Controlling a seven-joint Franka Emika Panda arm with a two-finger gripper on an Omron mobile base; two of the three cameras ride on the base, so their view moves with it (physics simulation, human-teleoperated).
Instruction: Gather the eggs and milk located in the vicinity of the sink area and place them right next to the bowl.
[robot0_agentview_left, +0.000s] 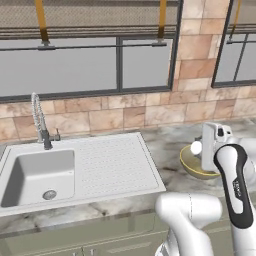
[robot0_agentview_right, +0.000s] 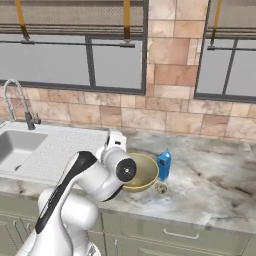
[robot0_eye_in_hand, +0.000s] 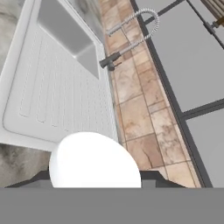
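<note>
Left base view: the gripper (robot0_agentview_left: 199, 147) hangs over the bowl (robot0_agentview_left: 192, 167) at about 3 o'clock of the frame, and an egg (robot0_agentview_left: 196, 147) shows white at its left side, above the bowl's 9 o'clock rim. The sink (robot0_agentview_left: 105, 165) lies at 9 o'clock, well apart, with the faucet (robot0_agentview_left: 40, 120) at its back edge.

Right base view: the bowl (robot0_agentview_right: 145, 172) sits mid-counter, partly behind the arm. The milk (robot0_agentview_right: 163, 164) stands upright just beside it at its 3 o'clock, so the carton seems already placed. A small dark speckled thing (robot0_agentview_right: 160, 188) lies at the bowl's 5 o'clock; I cannot tell what it is.

Hand view: the egg (robot0_eye_in_hand: 94, 162) sits at 6 o'clock between the dark tips, so the gripper is pinching it. Drainboard (robot0_eye_in_hand: 52, 92) and faucet (robot0_eye_in_hand: 131, 37) lie beyond, toward 12 o'clock.

Handling, as a judgement: the egg is light, smooth and round, hence slippery and brittle. It wants a gentle squeeze across its widest girth and a low release, since it may roll on the counter.
</note>
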